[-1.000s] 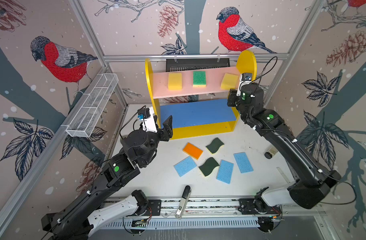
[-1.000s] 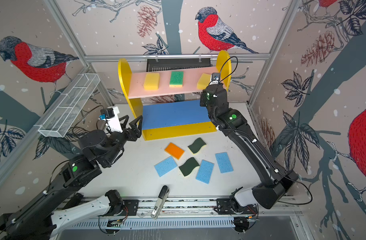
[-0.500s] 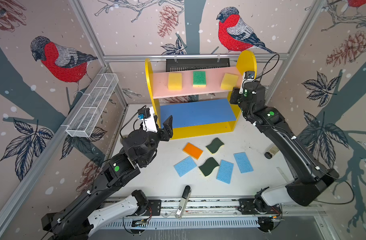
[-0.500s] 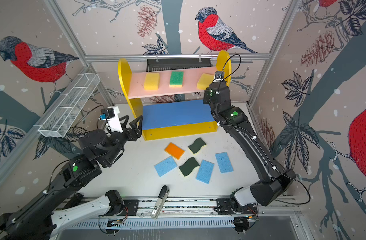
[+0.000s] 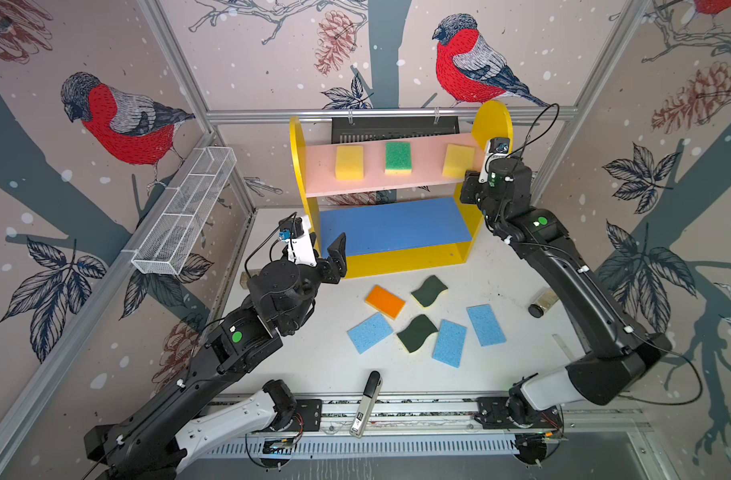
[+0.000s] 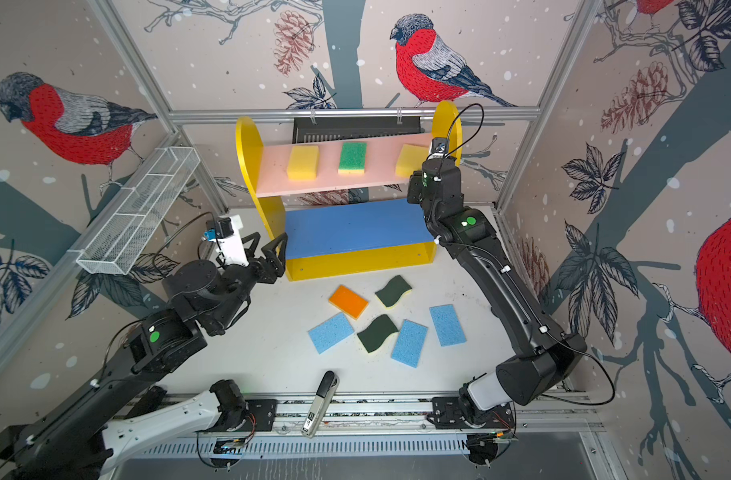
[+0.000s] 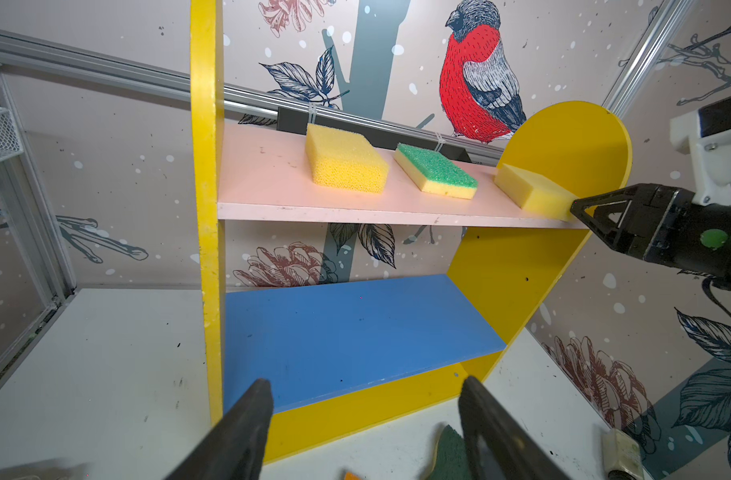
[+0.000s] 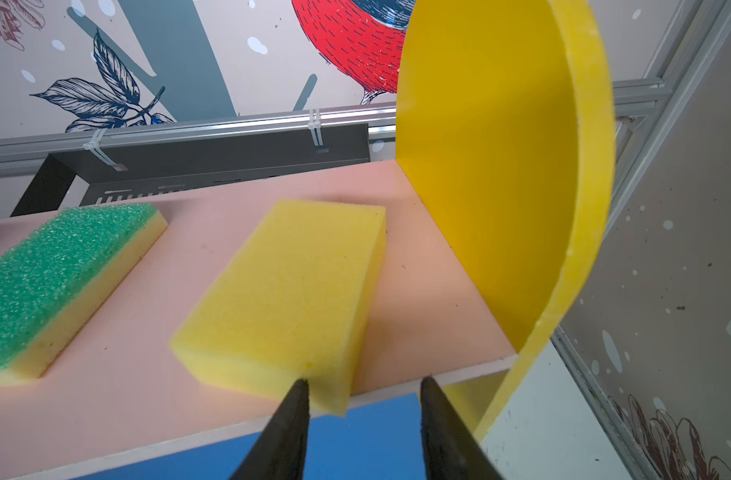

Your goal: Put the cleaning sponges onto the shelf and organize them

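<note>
1. Lying on the pink board (image 5: 422, 180) of the shelf (image 5: 494, 124), upper centre in both top views: yellow sponge (image 5: 349, 163) and green-topped sponge (image 5: 398, 157), long axes running front to back.
2. Sitting skewed at the board's right end: second yellow sponge (image 8: 284, 291), near corner overhanging the front edge.
3. Bracketing that corner with the right gripper (image 8: 361, 395), jaws parted, clamping nothing.
4. Hovering with the left gripper (image 7: 365, 407) wide apart and empty, facing the blue board (image 7: 355, 332).
5. Lying flat on the table (image 5: 313, 353), lower centre, pointing assorted ways: orange-topped sponge (image 5: 384, 301), two wavy dark green sponges (image 5: 429, 291), three light blue sponges (image 5: 449, 343).
</note>
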Available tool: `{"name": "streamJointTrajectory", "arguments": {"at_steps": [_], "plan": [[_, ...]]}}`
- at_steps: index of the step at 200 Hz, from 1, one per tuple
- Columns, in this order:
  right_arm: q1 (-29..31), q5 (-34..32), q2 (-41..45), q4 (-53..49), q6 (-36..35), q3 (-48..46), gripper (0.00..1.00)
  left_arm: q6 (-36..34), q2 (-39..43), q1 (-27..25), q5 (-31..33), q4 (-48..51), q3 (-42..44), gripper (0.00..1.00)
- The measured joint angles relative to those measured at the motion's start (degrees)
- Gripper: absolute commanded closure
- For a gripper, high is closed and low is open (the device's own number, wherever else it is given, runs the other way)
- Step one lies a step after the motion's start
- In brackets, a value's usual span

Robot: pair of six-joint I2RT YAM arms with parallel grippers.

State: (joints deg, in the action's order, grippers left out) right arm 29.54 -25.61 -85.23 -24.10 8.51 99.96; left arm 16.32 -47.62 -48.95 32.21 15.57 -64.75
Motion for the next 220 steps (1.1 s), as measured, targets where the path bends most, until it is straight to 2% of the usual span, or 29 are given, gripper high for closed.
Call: {"name": "streamJointTrajectory", "arguments": {"at_steps": [220], "plan": [[-3.37,0.79,-5.11,-0.24,-0.70,6.23,0.52,0.48,0.52,0.04,0.85,-0.31,1.88,0.29]]}}
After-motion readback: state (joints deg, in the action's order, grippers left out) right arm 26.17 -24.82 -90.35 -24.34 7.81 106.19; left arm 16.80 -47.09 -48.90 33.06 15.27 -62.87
